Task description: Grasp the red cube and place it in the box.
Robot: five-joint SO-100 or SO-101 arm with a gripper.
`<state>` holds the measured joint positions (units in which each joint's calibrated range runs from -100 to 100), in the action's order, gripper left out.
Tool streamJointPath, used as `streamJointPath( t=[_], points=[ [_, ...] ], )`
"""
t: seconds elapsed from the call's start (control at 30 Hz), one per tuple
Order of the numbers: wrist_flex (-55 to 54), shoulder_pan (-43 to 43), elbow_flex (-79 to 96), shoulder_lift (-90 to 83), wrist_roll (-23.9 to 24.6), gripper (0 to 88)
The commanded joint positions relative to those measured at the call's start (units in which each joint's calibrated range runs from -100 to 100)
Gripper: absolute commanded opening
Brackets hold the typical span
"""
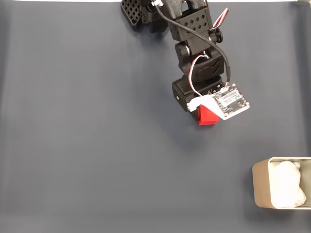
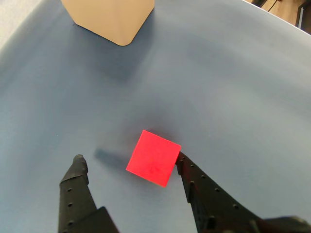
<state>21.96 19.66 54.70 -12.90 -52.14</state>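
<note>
So from my end: the box [image 1: 260, 187] sits well away from the claw, down in the bottom right corner of the fixed view, partly cut off by the frame edge. It's beige with rounded corners and has some white soft stuff [image 1: 286, 187] bunched up inside, nothing else in there that I can see. In the wrist view just a corner of the box [image 2: 114, 19] pokes in at the top, far ahead of the fingers.

Everything sits on a dark blue-grey mat [image 1: 87, 145], and between the claw and the box it's bare mat. The mat's pale edge shows along the top of the fixed view, behind the arm's base.

The claw [image 2: 130, 160] is spread wide open, not holding anything. The red cube [image 2: 153, 158] is on the mat between the fingers, off-centre: the right finger [image 2: 194, 179] is touching or nearly touching its right corner, while the left finger [image 2: 77, 174] stands clear of it. In the fixed view the cube [image 1: 209, 116] peeks out from under the wrist's circuit board [image 1: 232, 101].
</note>
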Motion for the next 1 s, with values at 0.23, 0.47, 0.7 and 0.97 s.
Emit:
streamJointPath(
  t=[0.23,0.47,0.7,0.97],
  points=[
    [-0.07,2.36,-2.79,-1.66,0.98,40.5],
    [-0.07,3.28,-3.15,-1.92,1.27,40.5],
    [-0.48,3.99,-3.52,-2.01,1.12,40.5],
    [-2.69,4.7,-3.52,-2.1,1.12,41.1]
  ],
)
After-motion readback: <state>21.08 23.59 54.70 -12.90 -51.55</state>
